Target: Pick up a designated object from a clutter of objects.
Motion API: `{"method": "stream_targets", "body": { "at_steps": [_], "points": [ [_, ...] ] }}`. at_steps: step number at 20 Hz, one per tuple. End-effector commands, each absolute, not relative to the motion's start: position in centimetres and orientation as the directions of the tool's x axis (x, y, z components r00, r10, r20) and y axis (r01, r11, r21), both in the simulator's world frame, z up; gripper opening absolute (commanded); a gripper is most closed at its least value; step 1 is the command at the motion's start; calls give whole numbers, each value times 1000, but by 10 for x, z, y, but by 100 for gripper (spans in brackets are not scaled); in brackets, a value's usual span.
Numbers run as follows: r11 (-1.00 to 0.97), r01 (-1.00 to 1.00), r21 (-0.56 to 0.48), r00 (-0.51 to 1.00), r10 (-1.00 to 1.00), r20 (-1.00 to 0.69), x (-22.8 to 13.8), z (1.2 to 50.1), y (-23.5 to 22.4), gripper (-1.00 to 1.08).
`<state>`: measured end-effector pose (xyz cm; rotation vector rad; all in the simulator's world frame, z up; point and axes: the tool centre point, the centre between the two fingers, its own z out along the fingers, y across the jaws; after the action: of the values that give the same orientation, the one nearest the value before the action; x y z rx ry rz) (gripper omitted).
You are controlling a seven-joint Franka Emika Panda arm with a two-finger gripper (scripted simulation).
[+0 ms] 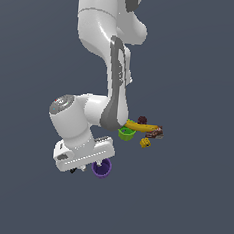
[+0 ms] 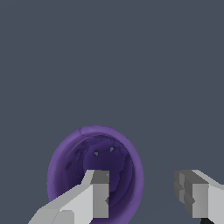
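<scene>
Plain slate-grey surface (image 1: 191, 206) everywhere; open gripper (image 2: 142, 194) straddles purple cup's (image 2: 70, 157) wall.

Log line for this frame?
phase: grasp approach | target: purple cup | gripper: open, one finger inside cup, other outside rim | lime-green cup: untouched

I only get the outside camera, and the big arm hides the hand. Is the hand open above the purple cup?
Observer: Yes. The wrist view shows the hand open, spread wide.
Operator: Is it lined up with the cup?
Observer: One finger is over the purple cup's mouth. The other finger is outside the rim, so the cup's wall lies between them.
Operator: Is anything inside the cup?
Observer: No, it looks empty, and its mouth faces the wrist camera.
</scene>
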<state>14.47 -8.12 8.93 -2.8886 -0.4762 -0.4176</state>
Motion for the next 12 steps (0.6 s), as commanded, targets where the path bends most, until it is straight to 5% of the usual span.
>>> {"method": "stream_targets", "body": {
  "at_steps": [1, 7, 8, 12],
  "points": [
    [-931, 338, -134, 909, 287, 303, 147, 80, -79, 28],
    [-931, 339, -134, 909, 287, 303, 149, 69, -77, 28],
    [-931, 339, -134, 909, 287, 303, 149, 69, -77, -100],
    [-931, 339, -134, 909, 287, 303, 149, 69, -77, -100]
  ]
}}
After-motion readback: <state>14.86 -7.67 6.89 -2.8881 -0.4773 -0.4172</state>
